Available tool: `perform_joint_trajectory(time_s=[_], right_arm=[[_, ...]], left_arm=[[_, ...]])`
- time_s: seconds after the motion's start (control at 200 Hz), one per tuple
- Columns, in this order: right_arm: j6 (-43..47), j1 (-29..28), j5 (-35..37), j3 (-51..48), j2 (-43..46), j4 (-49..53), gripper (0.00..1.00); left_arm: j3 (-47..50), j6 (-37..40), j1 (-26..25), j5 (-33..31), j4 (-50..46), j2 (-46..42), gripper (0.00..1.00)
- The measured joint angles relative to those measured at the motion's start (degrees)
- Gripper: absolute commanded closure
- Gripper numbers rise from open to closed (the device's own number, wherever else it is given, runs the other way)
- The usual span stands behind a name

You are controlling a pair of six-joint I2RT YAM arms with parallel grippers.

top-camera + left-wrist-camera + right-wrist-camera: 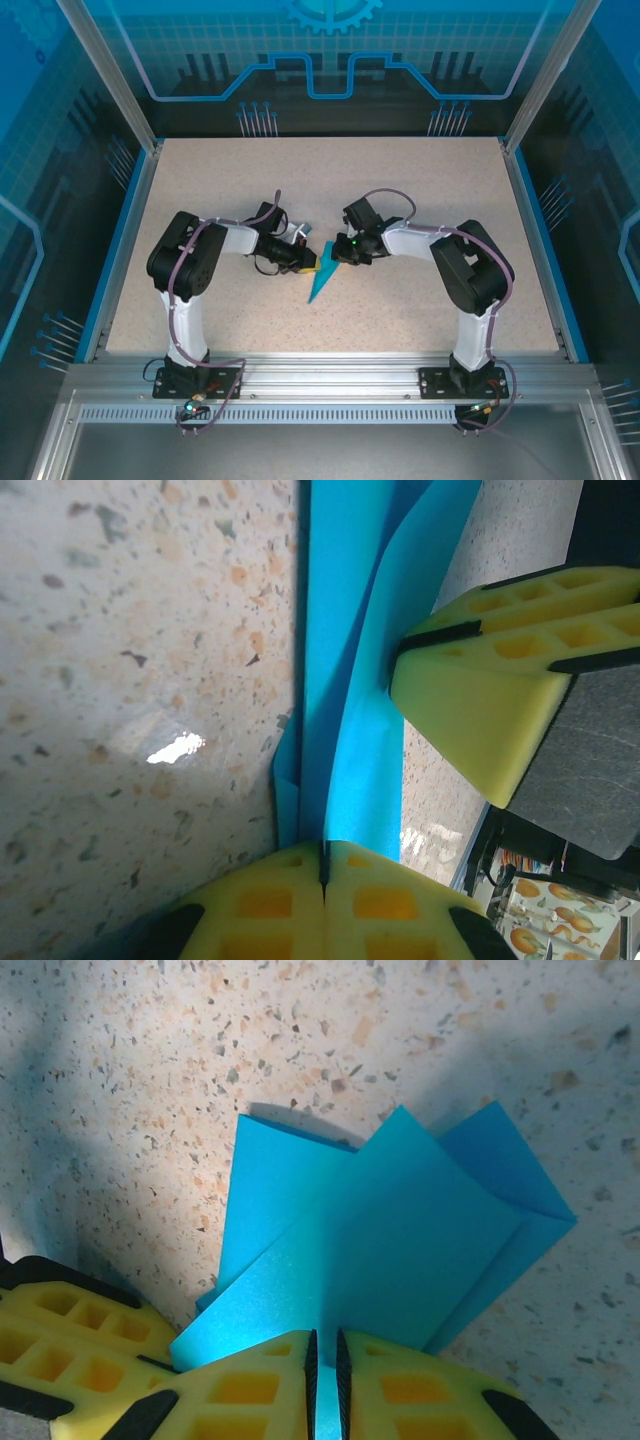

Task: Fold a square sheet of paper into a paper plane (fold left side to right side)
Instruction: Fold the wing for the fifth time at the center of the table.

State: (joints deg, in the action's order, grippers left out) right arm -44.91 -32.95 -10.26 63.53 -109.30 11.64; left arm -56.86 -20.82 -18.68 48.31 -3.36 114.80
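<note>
The cyan-blue paper plane lies mid-table as a slim folded dart, its tip pointing toward the near edge. My left gripper reaches in from the left and is shut on one folded edge of the paper, which runs into the seam between its yellow fingers. My right gripper comes from the right and is part open around a raised flap of the paper, unclamped between its yellow fingers. The two grippers sit almost side by side, each visible in the other's wrist view: the right fingers and the left fingers.
The speckled beige table is bordered by a blue rim and aluminium posts. Both arm bases stand at the near edge.
</note>
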Motion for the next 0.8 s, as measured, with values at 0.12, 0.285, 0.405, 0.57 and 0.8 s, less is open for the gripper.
perform_joint_trajectory(time_s=[0.12,0.285,0.405,0.57,0.8], right_arm=[[-0.31,0.09,0.17,-0.72,0.00,-0.39,0.85],[-0.76,0.17,0.20,-1.36,0.00,-1.25,0.85],[-1.18,0.37,-0.22,-2.10,0.20,-2.38,0.85],[-1.18,0.39,-0.26,-2.67,0.44,-3.21,0.85],[-1.16,0.50,-0.66,-2.80,0.44,-3.58,0.85]], left_arm=[[0.00,-0.04,0.00,0.00,-0.02,0.00,1.00],[0.00,-0.17,0.00,-0.09,0.00,-0.20,0.89],[0.13,-1.27,-0.57,-1.01,0.00,-1.77,0.71],[2.25,-1.73,-1.40,-6.64,-0.28,-7.06,0.61],[6.88,-3.98,-2.19,-10.05,-3.13,-20.98,0.73]])
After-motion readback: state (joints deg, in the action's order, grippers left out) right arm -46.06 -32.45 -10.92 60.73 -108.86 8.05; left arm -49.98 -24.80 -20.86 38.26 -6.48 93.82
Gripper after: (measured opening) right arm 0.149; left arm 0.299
